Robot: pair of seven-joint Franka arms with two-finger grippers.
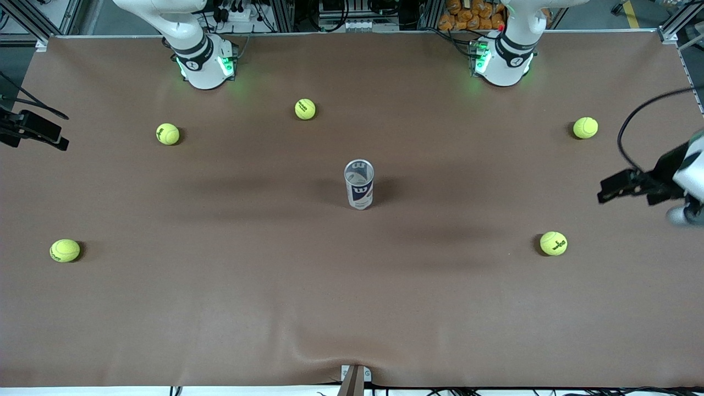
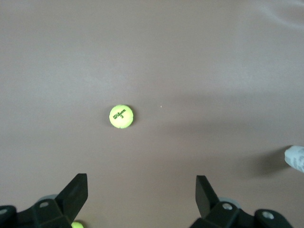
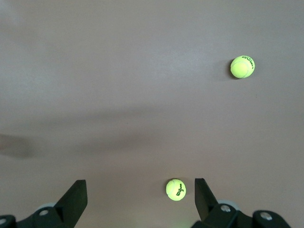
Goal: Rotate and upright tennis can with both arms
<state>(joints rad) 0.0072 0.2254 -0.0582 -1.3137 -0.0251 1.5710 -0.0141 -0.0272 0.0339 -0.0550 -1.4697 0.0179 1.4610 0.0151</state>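
The tennis can (image 1: 359, 184) stands upright in the middle of the brown table, silvery rim up, with its white and navy "W" label facing the front camera. A pale end of it shows at the edge of the left wrist view (image 2: 295, 158). My left gripper (image 1: 605, 193) is up in the air over the left arm's end of the table, open and empty (image 2: 141, 190), well apart from the can. My right gripper (image 1: 58, 135) is up over the right arm's end of the table, also open and empty (image 3: 140, 194). Neither gripper touches the can.
Several yellow-green tennis balls (image 1: 305, 109) lie spread around the can: one by the right arm's base, one toward the right arm's end (image 1: 168, 133), one near the left gripper (image 1: 553, 243). A ball (image 2: 121, 116) lies below the left gripper, and another (image 3: 175, 189) below the right.
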